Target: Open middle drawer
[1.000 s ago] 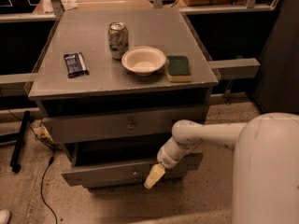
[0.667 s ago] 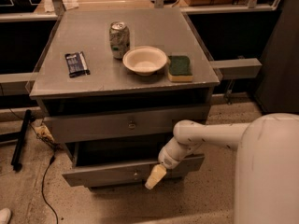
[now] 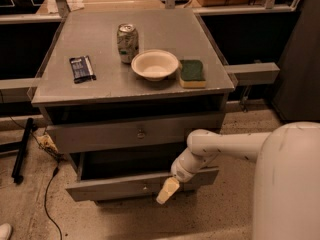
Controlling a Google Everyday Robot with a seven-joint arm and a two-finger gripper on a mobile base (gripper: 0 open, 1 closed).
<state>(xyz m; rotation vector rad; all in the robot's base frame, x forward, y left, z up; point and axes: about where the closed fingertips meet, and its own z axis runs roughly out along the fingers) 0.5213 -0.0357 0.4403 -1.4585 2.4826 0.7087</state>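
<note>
We see the middle drawer (image 3: 115, 188) standing pulled out beneath the taller drawer front (image 3: 100, 135); the gripper (image 3: 167, 190) hangs against its front, right of the knob (image 3: 145, 187); it is spread open.

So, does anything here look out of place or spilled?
Nothing is spilled or damaged. The can, bowl, sponge and packet sit in order on the cabinet top. Only the middle drawer stands pulled out, with the gripper at its front.
</note>
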